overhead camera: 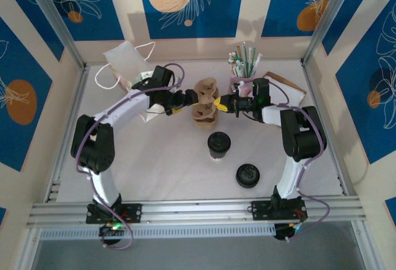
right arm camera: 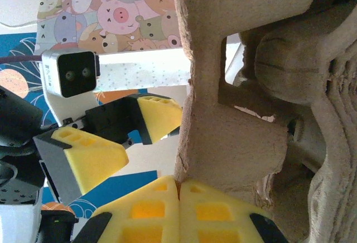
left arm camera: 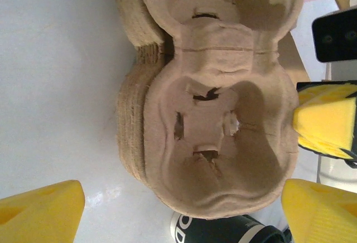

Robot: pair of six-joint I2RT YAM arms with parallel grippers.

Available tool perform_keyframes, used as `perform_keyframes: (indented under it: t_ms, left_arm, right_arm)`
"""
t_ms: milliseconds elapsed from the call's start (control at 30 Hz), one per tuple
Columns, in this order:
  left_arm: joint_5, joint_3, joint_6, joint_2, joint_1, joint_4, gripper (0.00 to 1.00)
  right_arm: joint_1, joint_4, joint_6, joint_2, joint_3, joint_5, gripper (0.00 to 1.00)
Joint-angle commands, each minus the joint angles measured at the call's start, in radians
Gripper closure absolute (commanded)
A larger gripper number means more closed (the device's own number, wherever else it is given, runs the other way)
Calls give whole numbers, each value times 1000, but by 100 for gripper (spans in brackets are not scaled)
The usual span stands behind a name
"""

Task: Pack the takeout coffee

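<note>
The takeout coffee (overhead camera: 218,144), a small cup with a black lid, stands on the table in front of a stack of brown pulp cup carriers (overhead camera: 206,101). Its dark band (left arm camera: 223,232) peeks out under the stack's near edge. My left gripper (overhead camera: 185,100) hangs open at the left side of the stack, and its yellow fingers (left arm camera: 42,212) stand wide apart short of the top carrier (left arm camera: 217,131). My right gripper (right arm camera: 179,184) is shut on the top carrier's thin rim (right arm camera: 195,115), on the right side of the stack (overhead camera: 221,104).
A loose black lid (overhead camera: 247,175) lies on the table at the front right. A pink cup of straws (overhead camera: 243,72) stands to the right of the stack, a little farther back. A white bag with handles (overhead camera: 127,62) sits at the back left, and brown paper (overhead camera: 286,87) lies at the back right.
</note>
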State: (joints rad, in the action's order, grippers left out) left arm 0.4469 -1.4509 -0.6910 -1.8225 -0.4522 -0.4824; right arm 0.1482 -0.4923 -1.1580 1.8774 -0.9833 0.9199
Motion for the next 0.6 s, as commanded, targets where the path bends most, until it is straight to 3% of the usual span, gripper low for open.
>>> perform_keyframes:
  t_ms: [0,433,567]
  left_arm:
    - [50,20,-22,27,17,38,9]
    - [234,170,-229,144,107,364,13]
    - [238,173,-257,177,109,396,14]
  right_arm:
    - [-5,-32,-22,-38,13,41,100]
    - [1,-19,-55,-142,-3,93,100]
    - [8,41,-33,-201,-5,94,100]
